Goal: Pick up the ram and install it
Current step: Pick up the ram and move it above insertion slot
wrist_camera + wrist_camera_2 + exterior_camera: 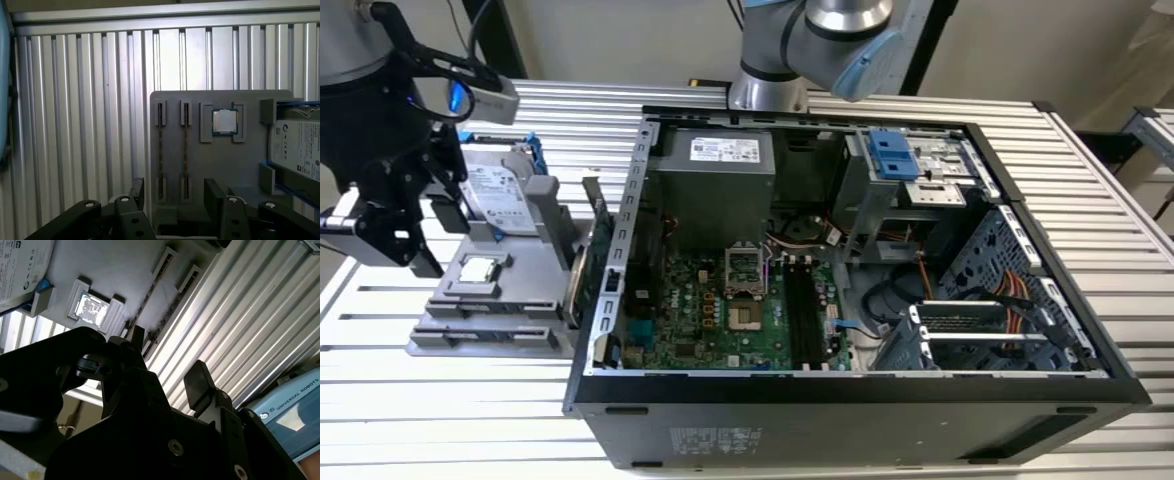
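On a desk [454, 420] of ribbed aluminium slats, with a pale wall [614, 40] behind it, an open black case [854, 425] lies on its side. Its motherboard [707, 310] faces up, with long black slots [807, 315] running across it. The arm base [767, 90] stands at the desk's far edge behind the case. At the exterior view's left of the case sits a grey holder [220, 165], close to the desk's edge on that side, with a green card [594, 255] upright at the holder's edge nearest the case. The ram [160, 150] stands on edge in a narrow groove of the holder, with a second stick [186, 150] in the groove just beside it. The CPU [224, 121] lies flat in a square seat next to them, and the drive [300, 145] beyond that. The end effector [175, 194] hangs above the holder, apart from it, its two fingers [215, 192] spread wide with nothing between them. In the first wrist view both grooves run toward the gap between the fingers. On the ram's side of the holder the slats lie bare as far as a raised rail [150, 20] at the desk's edge. Bare slats also front the holder and case toward the exterior camera.
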Controlling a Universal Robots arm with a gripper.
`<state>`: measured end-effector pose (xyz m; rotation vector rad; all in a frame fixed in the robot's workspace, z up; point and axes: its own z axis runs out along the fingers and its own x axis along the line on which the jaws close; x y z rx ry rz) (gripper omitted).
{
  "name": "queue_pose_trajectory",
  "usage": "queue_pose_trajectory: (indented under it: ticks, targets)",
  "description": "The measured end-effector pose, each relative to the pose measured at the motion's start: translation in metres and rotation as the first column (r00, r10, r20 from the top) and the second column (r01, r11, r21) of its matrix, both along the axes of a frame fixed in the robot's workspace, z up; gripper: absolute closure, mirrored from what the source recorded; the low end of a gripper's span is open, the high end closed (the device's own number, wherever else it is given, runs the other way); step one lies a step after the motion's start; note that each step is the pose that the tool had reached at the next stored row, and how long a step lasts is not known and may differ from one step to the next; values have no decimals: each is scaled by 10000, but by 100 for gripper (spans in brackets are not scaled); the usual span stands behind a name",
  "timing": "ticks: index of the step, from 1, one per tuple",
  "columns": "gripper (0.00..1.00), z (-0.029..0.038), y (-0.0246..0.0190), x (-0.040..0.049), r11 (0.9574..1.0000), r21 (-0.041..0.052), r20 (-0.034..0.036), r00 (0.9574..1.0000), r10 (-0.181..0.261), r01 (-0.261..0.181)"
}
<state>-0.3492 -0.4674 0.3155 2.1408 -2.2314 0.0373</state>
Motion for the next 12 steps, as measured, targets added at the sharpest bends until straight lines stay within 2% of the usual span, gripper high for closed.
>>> queue_pose_trajectory:
  ticks: [12]
  targets:
    - [0,-61,0,-1,10000,-15,0,10000,0,0]
